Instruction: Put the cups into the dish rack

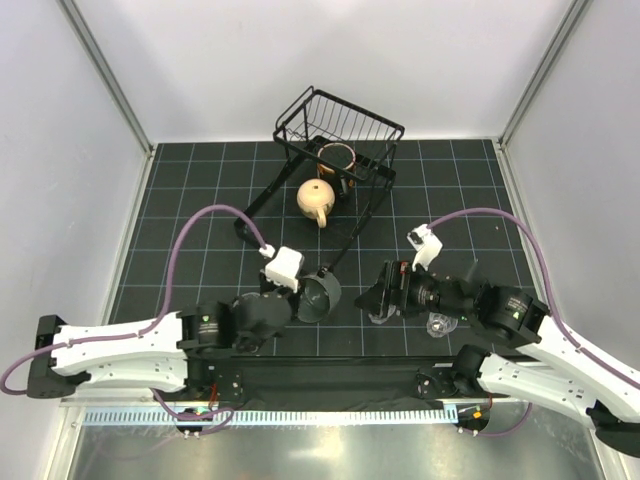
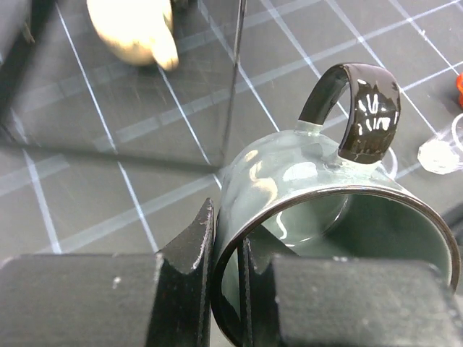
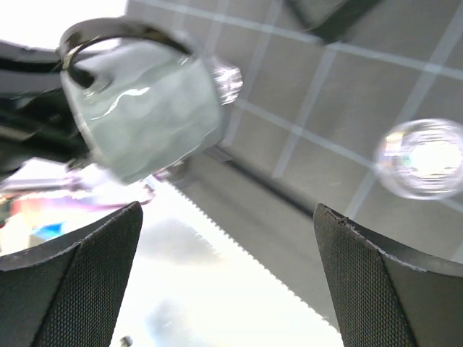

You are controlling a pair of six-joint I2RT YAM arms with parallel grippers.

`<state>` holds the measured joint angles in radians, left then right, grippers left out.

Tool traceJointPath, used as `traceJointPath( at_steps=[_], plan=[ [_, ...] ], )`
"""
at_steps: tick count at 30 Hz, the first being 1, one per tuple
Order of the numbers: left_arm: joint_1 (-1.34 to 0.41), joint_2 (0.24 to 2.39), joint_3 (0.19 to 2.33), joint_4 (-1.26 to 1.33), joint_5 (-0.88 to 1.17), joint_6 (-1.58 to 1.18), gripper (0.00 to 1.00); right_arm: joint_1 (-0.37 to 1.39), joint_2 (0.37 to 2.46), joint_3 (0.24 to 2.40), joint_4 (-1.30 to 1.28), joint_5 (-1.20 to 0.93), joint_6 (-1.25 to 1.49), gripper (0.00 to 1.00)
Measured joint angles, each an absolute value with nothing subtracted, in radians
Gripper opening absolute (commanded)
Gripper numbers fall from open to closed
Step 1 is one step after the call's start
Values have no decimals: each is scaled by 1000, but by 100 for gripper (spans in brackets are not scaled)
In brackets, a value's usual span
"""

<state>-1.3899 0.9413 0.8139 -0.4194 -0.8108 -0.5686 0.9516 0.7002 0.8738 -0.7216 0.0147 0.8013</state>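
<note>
My left gripper point(image 1: 305, 290) is shut on the rim of the grey handled mug point(image 1: 320, 296), one finger inside and one outside point(image 2: 230, 267). The mug point(image 2: 325, 188) lies tilted on its side with its dark handle up, just off the mat. The black wire dish rack point(image 1: 340, 125) stands at the back. A brown-rimmed cup point(image 1: 335, 157) sits beneath its basket. The beige handled mug point(image 1: 315, 198) rests on its lower frame. My right gripper point(image 1: 383, 292) is open and empty point(image 3: 228, 246), facing the grey mug point(image 3: 145, 108). A clear glass tumbler point(image 1: 438, 323) stands under the right arm.
The rack's lower frame wire point(image 2: 233, 79) runs just beyond the grey mug, with the beige mug point(image 2: 134, 29) past it. The clear tumbler shows in both wrist views point(image 2: 438, 155) point(image 3: 419, 159). A small red object point(image 2: 459, 87) sits at the right edge. The toothed front rail point(image 1: 300, 415) lines the near edge.
</note>
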Motion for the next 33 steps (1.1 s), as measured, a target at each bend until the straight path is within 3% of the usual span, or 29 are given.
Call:
traceJointPath(
  at_steps=[8, 15, 24, 33],
  plan=[
    [-1390, 800, 639, -4, -826, 95, 0, 952, 713, 873, -582, -200, 979, 96],
    [-1390, 801, 563, 299, -709, 540, 0, 934, 787, 889, -480, -330, 1142, 90],
    [-1394, 720, 530, 356, -533, 717, 0, 884, 867, 894, -360, -471, 1313, 80],
    [-1394, 673, 520, 345, -455, 814, 0, 874, 925, 863, -246, -575, 1470, 52]
  ],
)
